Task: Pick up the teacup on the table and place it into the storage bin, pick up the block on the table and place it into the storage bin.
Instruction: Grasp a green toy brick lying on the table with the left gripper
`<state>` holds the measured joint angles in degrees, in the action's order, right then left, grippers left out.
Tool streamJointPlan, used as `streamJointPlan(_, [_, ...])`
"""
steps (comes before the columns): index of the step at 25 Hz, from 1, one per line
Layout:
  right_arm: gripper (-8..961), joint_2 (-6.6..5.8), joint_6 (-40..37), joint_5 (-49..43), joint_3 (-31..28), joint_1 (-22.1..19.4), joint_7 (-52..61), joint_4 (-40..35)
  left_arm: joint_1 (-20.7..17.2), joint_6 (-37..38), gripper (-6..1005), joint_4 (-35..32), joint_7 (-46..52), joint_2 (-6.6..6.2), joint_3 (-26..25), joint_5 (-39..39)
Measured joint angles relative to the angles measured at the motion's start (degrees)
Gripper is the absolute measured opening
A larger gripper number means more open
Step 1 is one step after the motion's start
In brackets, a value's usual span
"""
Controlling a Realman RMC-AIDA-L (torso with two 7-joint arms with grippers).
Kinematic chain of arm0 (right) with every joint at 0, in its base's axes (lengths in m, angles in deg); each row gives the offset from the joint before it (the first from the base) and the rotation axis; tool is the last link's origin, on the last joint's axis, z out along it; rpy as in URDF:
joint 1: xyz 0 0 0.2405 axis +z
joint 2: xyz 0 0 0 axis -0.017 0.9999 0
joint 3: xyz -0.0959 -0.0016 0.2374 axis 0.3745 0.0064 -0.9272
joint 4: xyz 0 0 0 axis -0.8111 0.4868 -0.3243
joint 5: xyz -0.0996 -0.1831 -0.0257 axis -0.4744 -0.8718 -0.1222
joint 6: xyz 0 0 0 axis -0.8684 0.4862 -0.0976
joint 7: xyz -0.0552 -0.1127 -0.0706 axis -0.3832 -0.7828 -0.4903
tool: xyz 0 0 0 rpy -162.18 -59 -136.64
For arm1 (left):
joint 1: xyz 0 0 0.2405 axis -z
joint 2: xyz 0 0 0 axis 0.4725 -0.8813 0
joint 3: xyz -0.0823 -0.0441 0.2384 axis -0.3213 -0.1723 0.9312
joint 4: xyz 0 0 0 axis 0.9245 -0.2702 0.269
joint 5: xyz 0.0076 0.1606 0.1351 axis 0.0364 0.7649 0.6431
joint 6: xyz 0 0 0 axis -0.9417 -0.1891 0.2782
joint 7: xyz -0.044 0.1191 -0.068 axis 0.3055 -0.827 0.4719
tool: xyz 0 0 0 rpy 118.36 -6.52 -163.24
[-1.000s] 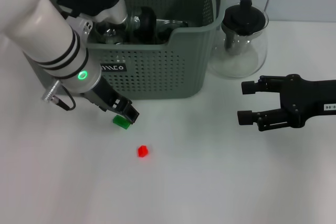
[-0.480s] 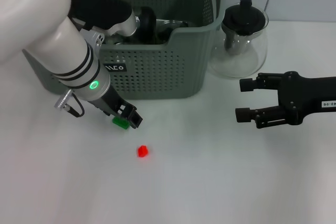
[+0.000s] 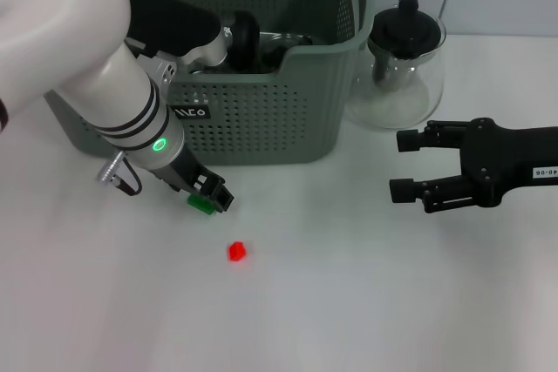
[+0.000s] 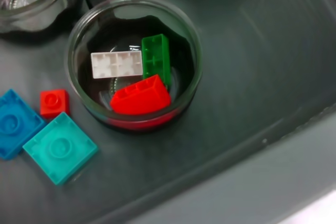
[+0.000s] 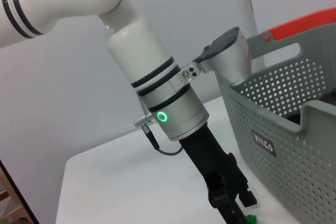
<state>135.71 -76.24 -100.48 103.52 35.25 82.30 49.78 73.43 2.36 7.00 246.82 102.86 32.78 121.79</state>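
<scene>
The left end effector (image 3: 212,198) was down at the white worktop (image 3: 349,285), just in front of the storage bin (image 3: 261,111), with its dark fingers open beside a green block (image 3: 201,205) that sat on the surface. In the right wrist view the same end effector (image 5: 233,211) pointed down beside the bin's perforated wall (image 5: 294,150), and a bit of the green block (image 5: 251,219) showed at its tip. A small red block (image 3: 237,252) lay apart from it, nearer the robot. Inside the bin, the left wrist view showed a glass teacup (image 4: 135,61) standing upright and holding white, green and red bricks, with a red brick (image 4: 54,103) and two blue plates (image 4: 59,147) beside it. The right end effector (image 3: 403,165) hovered open over the worktop, near a glass teapot (image 3: 404,58) with a black lid standing just beside the bin.
</scene>
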Motion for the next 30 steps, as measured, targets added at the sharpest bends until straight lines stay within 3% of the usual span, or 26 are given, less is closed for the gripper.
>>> streamJointPlan(30, [945,-0.08,0.01,0.0,-0.05,-0.01,-0.07,0.0,1.36,-2.43,705,4.08,-0.37,-0.06,0.0,-0.01])
